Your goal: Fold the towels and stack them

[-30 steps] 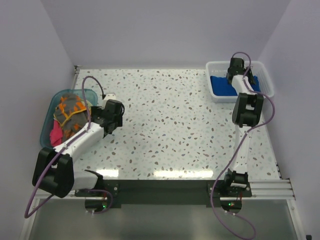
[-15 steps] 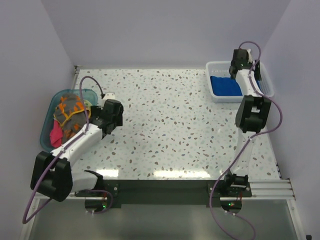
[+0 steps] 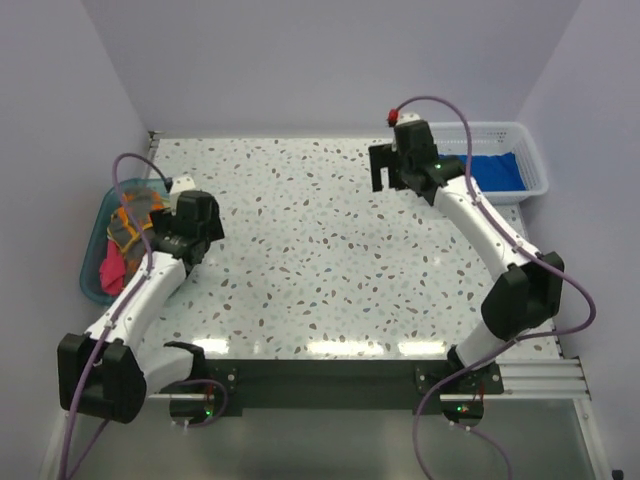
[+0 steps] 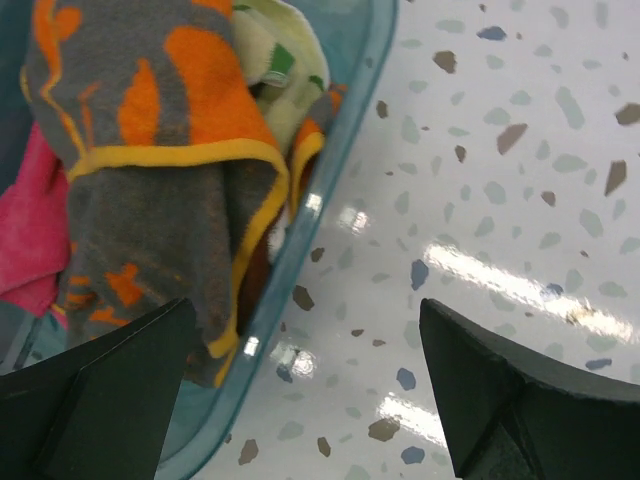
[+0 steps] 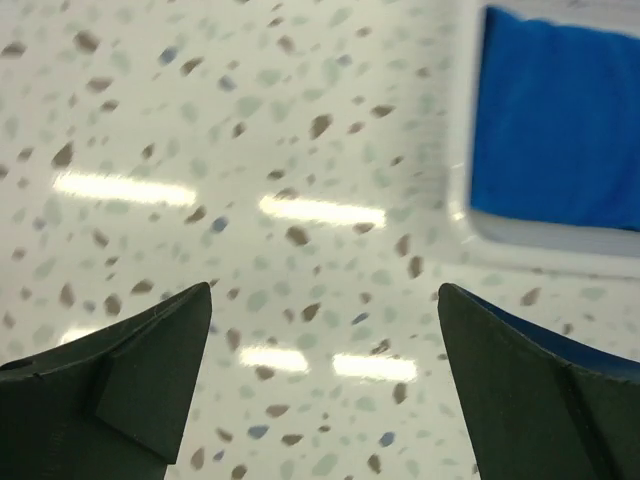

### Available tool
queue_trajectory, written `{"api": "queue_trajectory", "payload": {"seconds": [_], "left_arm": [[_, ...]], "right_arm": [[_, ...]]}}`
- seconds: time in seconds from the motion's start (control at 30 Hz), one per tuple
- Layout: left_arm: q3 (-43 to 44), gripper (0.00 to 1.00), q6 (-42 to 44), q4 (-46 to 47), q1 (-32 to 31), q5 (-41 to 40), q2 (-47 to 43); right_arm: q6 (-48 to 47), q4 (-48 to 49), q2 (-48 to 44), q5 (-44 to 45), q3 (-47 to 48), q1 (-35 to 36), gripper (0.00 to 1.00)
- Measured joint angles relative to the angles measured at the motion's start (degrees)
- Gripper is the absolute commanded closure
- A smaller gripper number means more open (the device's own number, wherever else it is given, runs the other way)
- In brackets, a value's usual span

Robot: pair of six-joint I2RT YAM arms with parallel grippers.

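Claws of both arms, each spread wide and holding nothing. The left claw [image 4: 300, 400] hangs above the right rim of the teal tub [image 4: 335, 165]. Its two dark fingers straddle that rim and the drooping corner of the orange-and-grey towel [image 4: 150, 150], a stance that suits reaching in for the topmost cloth. That towel is a soft fleecy rectangle with a yellow bound hem, crumpled over the heap. A pink towel [image 4: 30, 225] is wedged beside it, and a green-and-yellow towel [image 4: 275, 55] shows behind it, so the pile is unfolded and most of the task appears to remain. The tub is translucent, smooth and glossy, with rounded walls, and sits at the left edge of the worktop [image 3: 320, 250]. The right claw [image 5: 320, 370] is over bare surface toward the far edge, apart from the white basket [image 5: 465, 150] in the far right corner. Inside the basket the blue towel [image 5: 555, 120] lies flat and square-edged, apparently folded as the base of the stack. In the top view the basket's walls read as rigid mesh. The worktop is hard, pale and speckled, and polished enough to mirror the lamps, so cloth should slide easily on it.
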Motion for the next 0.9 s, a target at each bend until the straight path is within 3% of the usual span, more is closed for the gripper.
{"api": "queue_trajectory", "payload": {"seconds": [0.27, 0.43, 0.63, 0.67, 0.73, 0.77, 0.8, 0.87, 0.9], "left_arm": [[3.93, 0.01, -3.96, -1.05, 17.75, 3.56, 1.86], [5.6, 0.03, -6.8, -0.09, 28.7, 10.67, 9.46], [8.44, 0.1, -11.32, 2.62, 32.87, 17.05, 15.91], [8.96, 0.13, -11.91, 3.08, 32.87, 18.12, 16.61], [9.55, 0.29, -13.07, 3.96, 32.83, 19.8, 17.75], [9.57, 0.38, -13.77, 4.33, 32.83, 20.41, 18.08], [9.57, 0.54, -14.27, 4.35, 32.83, 20.94, 18.23], [9.51, 0.68, -14.69, 4.52, 32.83, 21.46, 18.1], [9.38, 0.8, -14.73, 4.76, 32.83, 21.75, 17.81]], "right_arm": [[4.74, 0.39, -6.38, -13.07, -16.92, 13.92, 0.02], [6.6, 1.36, -12.04, -18.08, -24.81, 17.05, 0.02], [7.04, 1.49, -15.23, -20.02, -27.23, 17.2, 0.01], [7.02, 1.51, -15.5, -20.0, -27.32, 17.2, 0.02], [6.91, 1.44, -16.17, -19.96, -27.74, 17.2, 0.01], [6.82, 1.29, -16.59, -19.91, -27.93, 17.2, 0.01], [6.82, 1.2, -16.9, -19.82, -28.09, 17.2, 0.01], [6.82, 1.18, -17.62, -19.78, -28.44, 17.2, 0.02], [6.82, 1.18, -17.84, -19.8, -28.61, 17.2, 0.01]]}}
